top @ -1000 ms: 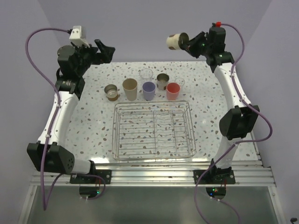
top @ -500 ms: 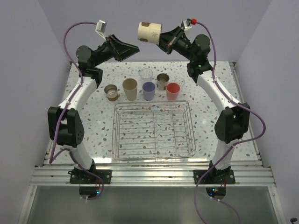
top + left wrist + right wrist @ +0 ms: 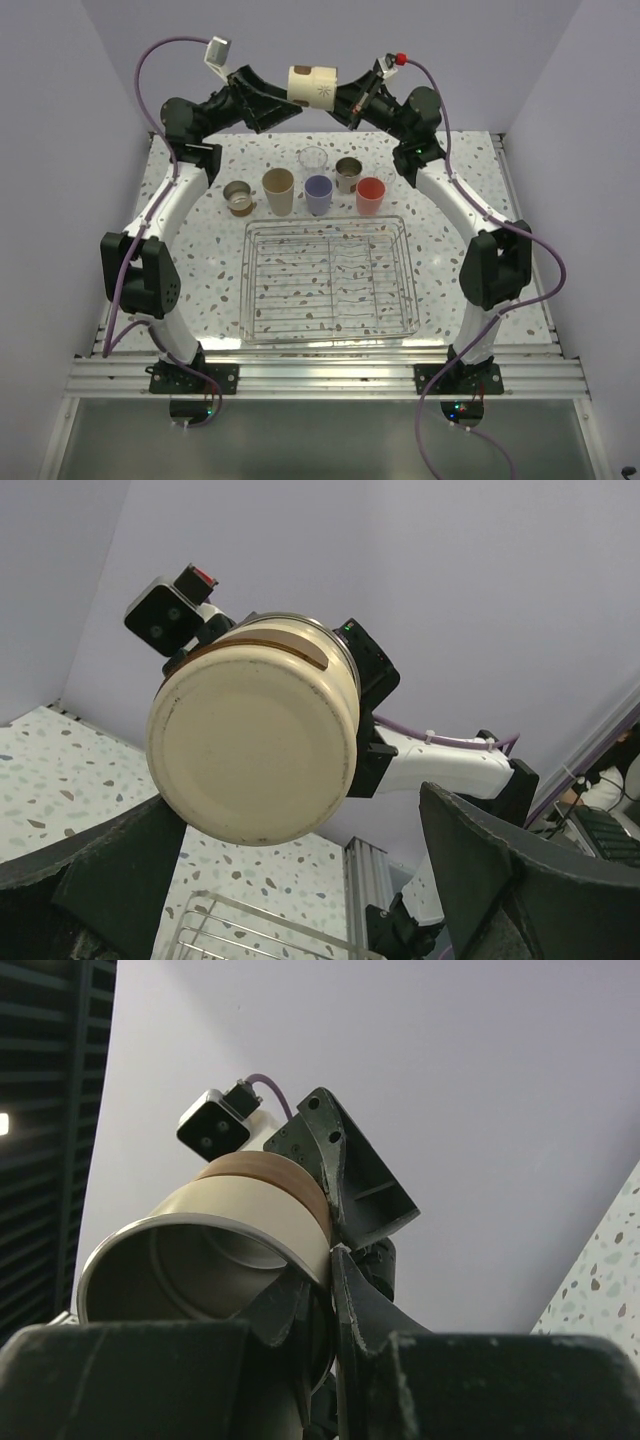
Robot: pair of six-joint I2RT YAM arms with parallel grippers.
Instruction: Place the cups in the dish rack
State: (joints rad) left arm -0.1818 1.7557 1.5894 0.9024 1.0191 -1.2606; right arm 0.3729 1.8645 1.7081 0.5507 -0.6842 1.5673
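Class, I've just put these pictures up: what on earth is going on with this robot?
The right end effector grips a cream cup by its rim, holding it sideways high above the table. The left end effector is open right at the cup's base, not gripping, which looks like a handover. The other cups stand on the table beyond the dish rack, which holds none.

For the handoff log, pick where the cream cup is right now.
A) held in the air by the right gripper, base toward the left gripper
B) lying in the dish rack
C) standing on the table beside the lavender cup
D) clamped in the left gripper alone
A: the cream cup hangs above the table, gripped at its rim by the right gripper, its base facing the open left gripper.
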